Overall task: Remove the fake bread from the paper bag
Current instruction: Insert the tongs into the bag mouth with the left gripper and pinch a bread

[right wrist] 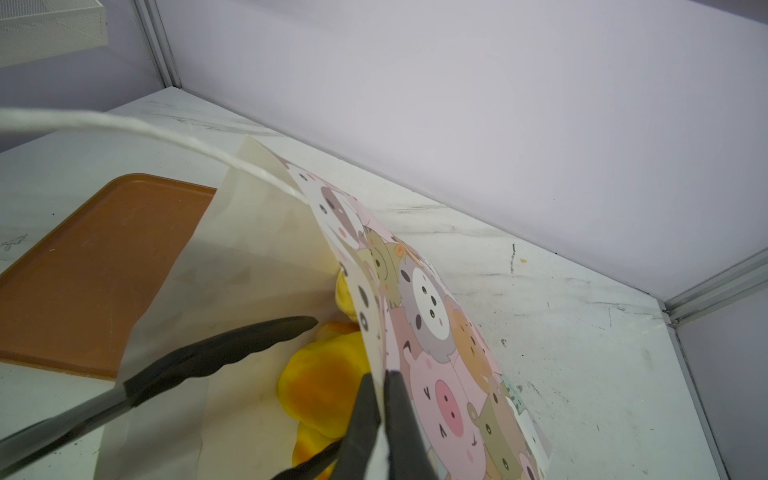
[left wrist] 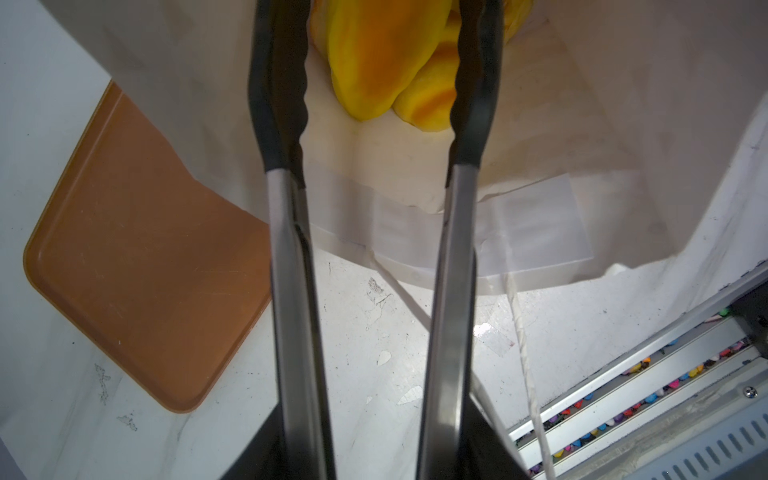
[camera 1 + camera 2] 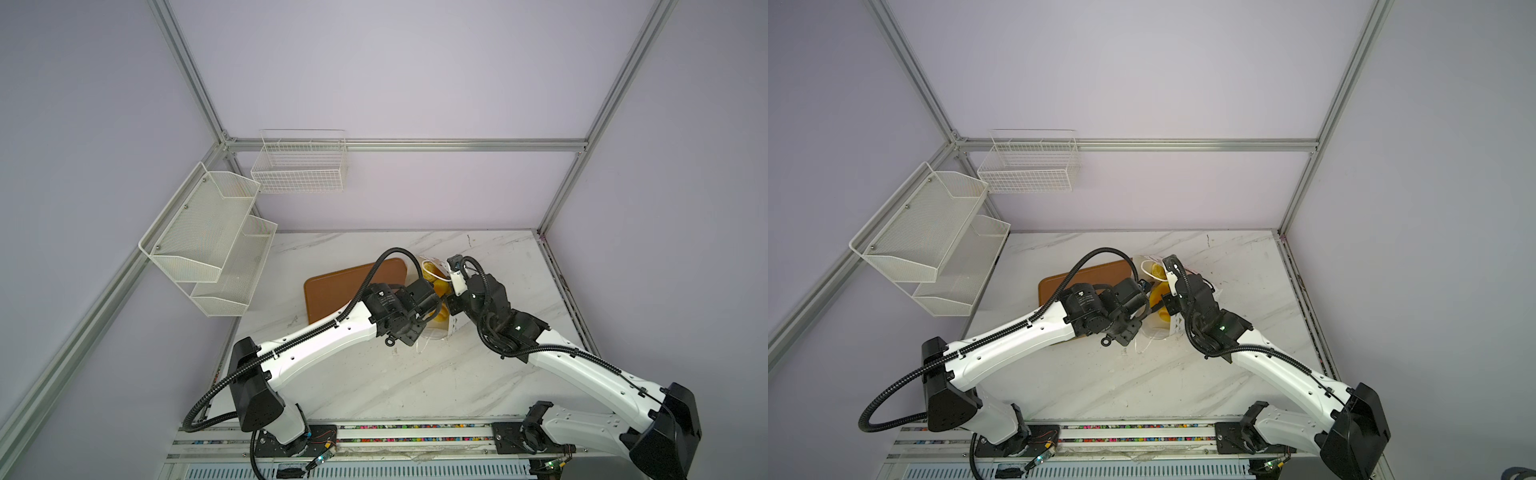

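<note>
Left arm point(image 3: 316, 340) and right arm point(image 3: 582, 365) reach forward, converge mid-table point(image 3: 395, 374) at paper bag point(image 1: 436, 332). Left arm passes over near corner of brown tray point(image 2: 137, 257), wrist angled into bag mouth. Left gripper point(image 2: 382, 50) jaws spread, straddling fake bread point(image 2: 374, 62); gap on one side, no clamp seen. Right gripper point(image 1: 380, 386) pinched onto printed bag wall, holding mouth up. Bread inside bag, bag just beside tray. Motor label point(image 3: 380, 299) on left wrist illegible. Bag print: cartoon animal faces.

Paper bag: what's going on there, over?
Left fingers open inside paper bag, straddling fake bread. Right fingers shut on bag wall. Nothing seen blocking.
</note>
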Action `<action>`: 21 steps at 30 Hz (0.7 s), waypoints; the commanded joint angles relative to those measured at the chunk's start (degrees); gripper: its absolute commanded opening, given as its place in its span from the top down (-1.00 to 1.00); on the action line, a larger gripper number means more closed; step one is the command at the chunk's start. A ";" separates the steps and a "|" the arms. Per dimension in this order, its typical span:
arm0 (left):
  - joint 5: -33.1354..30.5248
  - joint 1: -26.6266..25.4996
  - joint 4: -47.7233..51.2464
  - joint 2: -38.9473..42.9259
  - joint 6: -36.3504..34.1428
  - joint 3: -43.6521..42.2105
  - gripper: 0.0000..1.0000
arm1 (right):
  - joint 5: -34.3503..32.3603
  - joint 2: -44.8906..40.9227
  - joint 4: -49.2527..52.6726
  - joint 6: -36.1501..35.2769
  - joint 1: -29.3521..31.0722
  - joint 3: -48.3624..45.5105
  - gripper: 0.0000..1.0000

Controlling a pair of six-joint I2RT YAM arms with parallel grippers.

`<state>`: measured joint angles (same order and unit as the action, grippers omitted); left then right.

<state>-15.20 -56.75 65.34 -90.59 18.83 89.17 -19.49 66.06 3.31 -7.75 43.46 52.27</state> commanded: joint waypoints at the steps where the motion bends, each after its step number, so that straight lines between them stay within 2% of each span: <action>1: 0.61 0.76 -3.73 0.80 -3.30 6.58 0.05 | 0.56 -1.18 -1.80 0.85 -0.04 2.16 1.00; 17: 2.73 4.32 -6.08 -6.12 -6.24 10.63 0.05 | 0.87 -1.00 -1.39 0.94 -0.01 2.53 1.00; 21: 2.73 4.54 -6.05 -7.06 -6.26 11.54 0.15 | 0.86 -0.88 -1.40 1.03 -0.04 2.62 1.00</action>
<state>-12.58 -52.62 61.69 -98.41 13.85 94.24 -19.18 66.02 3.66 -7.68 43.40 52.62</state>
